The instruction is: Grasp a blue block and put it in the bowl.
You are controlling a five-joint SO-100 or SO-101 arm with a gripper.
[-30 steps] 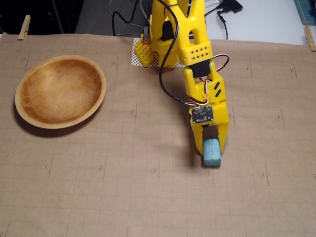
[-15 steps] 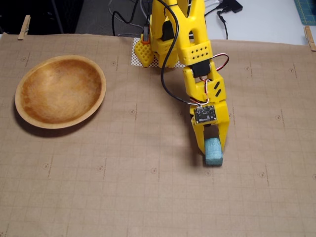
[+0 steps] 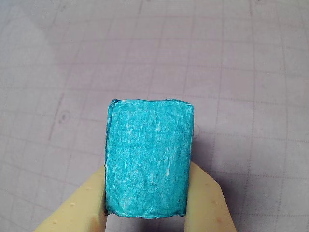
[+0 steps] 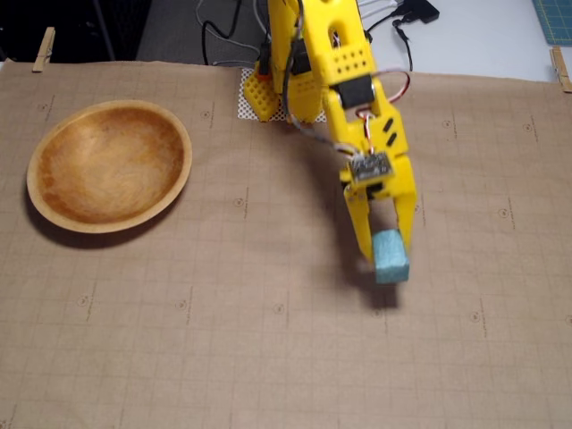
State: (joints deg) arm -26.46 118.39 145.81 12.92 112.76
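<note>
The desk (image 4: 179, 357) is covered in gridded brown paper. At its left in the fixed view sits the bowl (image 4: 183, 170), empty, well apart from the arm. The claw (image 4: 386, 255) has risen since a moment ago, and its yellow fingers (image 3: 77, 212) are clamped on the blue block (image 4: 391, 256), now clear of the paper with a shadow beneath. The grasp seems secure, so carrying it leftward to the bowl comes next.

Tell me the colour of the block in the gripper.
Teal-blue block, clearest in the wrist view.
</note>
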